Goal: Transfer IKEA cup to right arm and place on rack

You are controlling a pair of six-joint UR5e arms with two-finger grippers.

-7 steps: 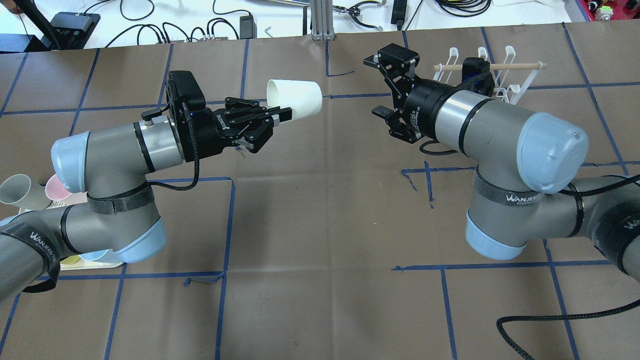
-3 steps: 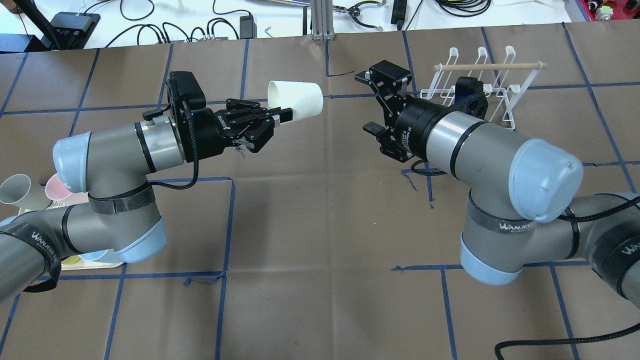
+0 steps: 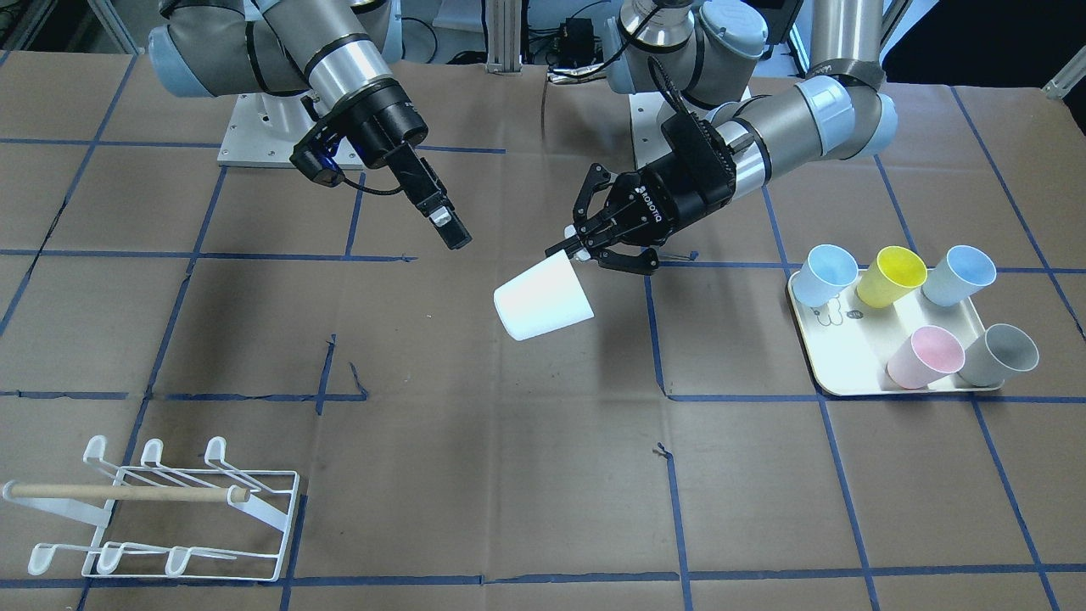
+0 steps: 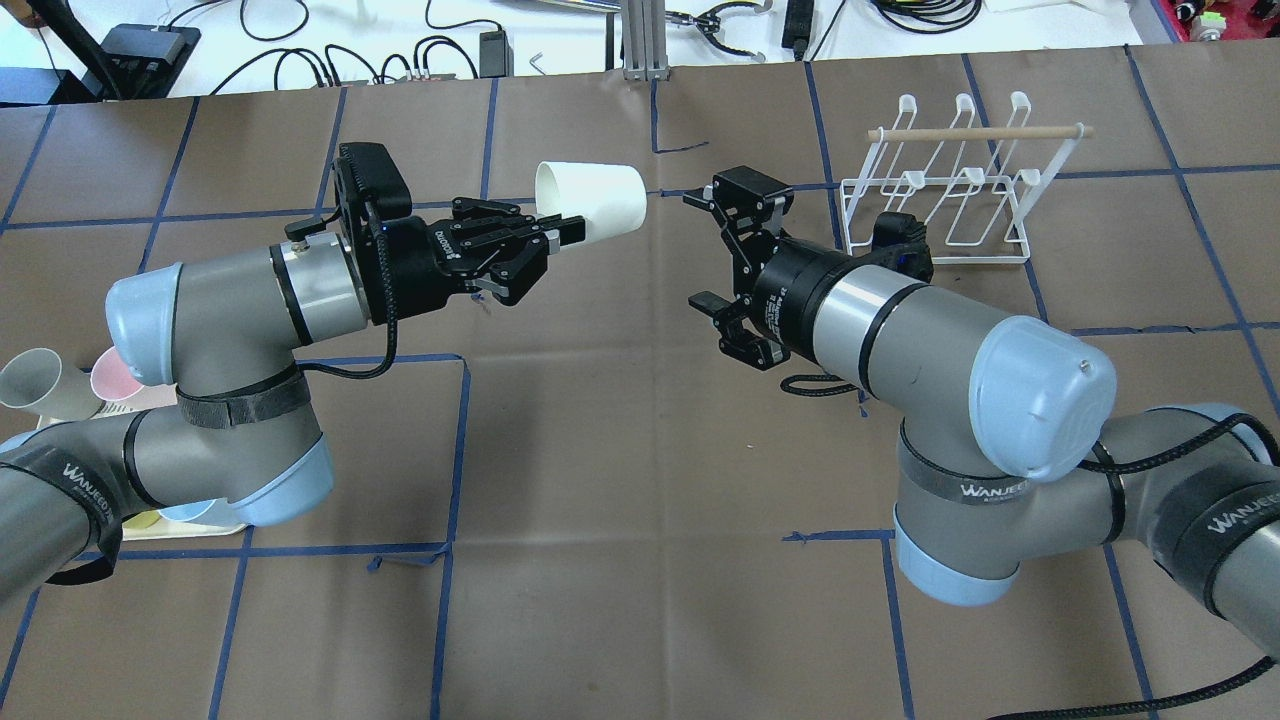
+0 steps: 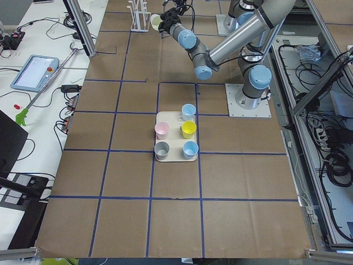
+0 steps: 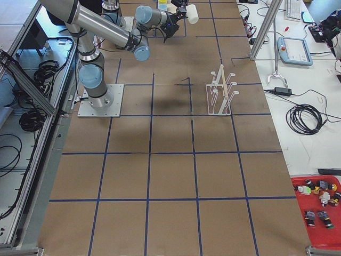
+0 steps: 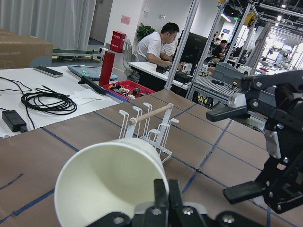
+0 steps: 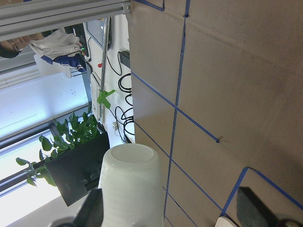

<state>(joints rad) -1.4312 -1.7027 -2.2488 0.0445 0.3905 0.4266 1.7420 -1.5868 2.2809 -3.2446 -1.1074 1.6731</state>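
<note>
Right tool (image 4: 697, 248), jaws wide, has swung from the rack (image 4: 975, 132) toward the white cup (image 4: 595, 200), gripped by left tool (image 4: 562, 226).

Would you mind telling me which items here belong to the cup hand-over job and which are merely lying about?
Part of the job:
- white tapered cup, held sideways in the left gripper
- right gripper, open and facing the cup
- white wire rack with its wooden dowel

Just lying about:
- cream tray
- five pastel cups standing on it

Tray (image 4: 228, 527) mostly hidden under left arm (image 4: 220, 300) (overhead view), white cup (image 8: 130, 184) cropped by right-wrist view's edge
</note>
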